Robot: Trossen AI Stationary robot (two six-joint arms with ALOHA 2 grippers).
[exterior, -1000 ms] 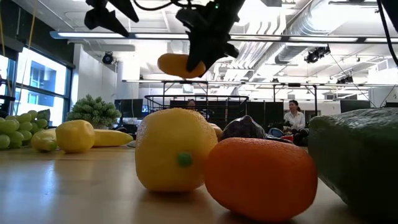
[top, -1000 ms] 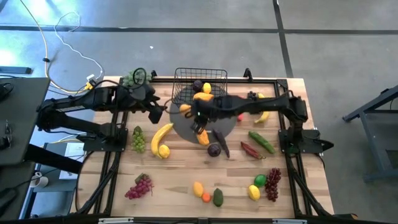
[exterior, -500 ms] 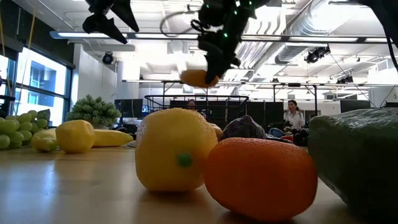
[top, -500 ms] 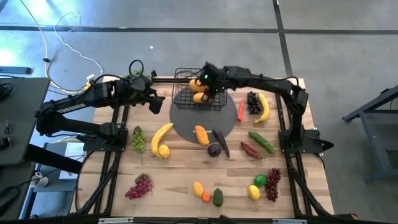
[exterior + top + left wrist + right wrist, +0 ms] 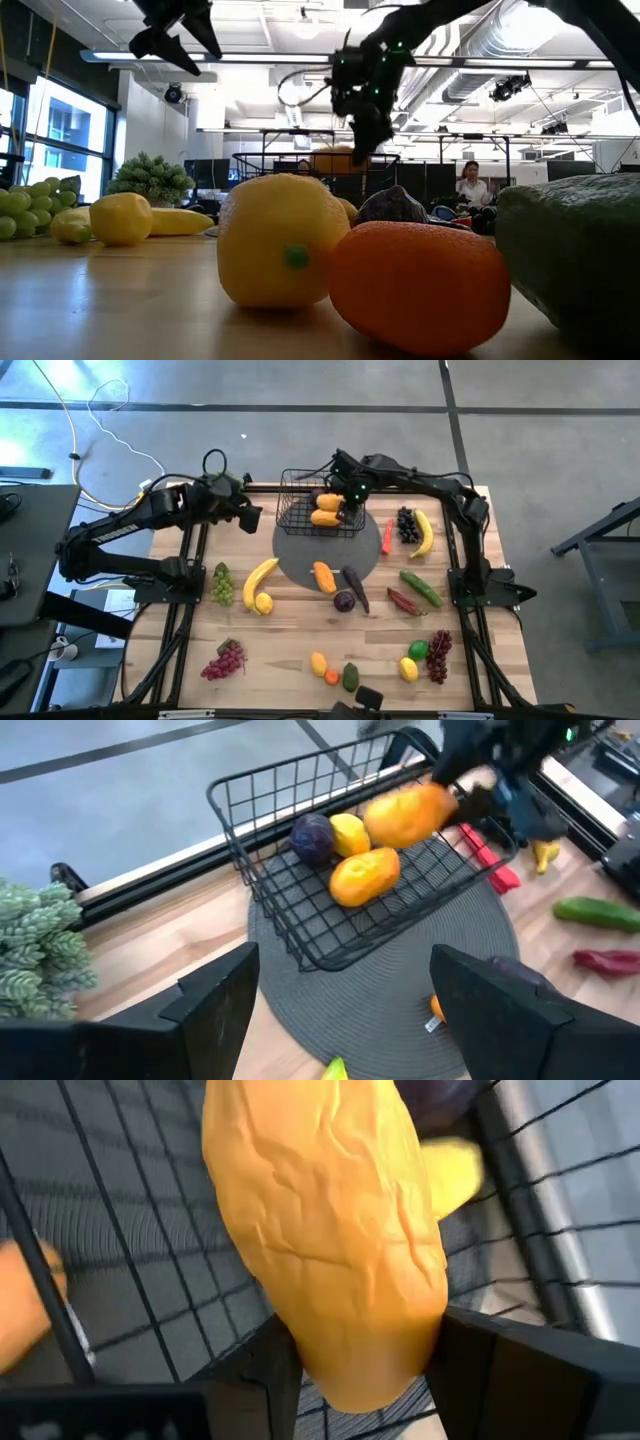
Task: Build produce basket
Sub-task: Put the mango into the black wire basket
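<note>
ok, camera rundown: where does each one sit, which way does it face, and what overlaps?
High: above the table, straight down; both arms, basket.
Low: at tabletop height, looking level into the room; arms overhead, lemon close up.
Left wrist: on the left arm, facing the basket; own open fingers.
Right wrist: over the basket; right hand shut on mango.
Shared: all four show that mango.

The right hand (image 5: pixel 345 503) has swung from above the mat to over the basket (image 5: pixel 300 510), bringing the mango (image 5: pixel 405 813) it grips. The mango has sunk to the rim. The left hand (image 5: pixel 250 520) pulled back slightly from the basket.
</note>
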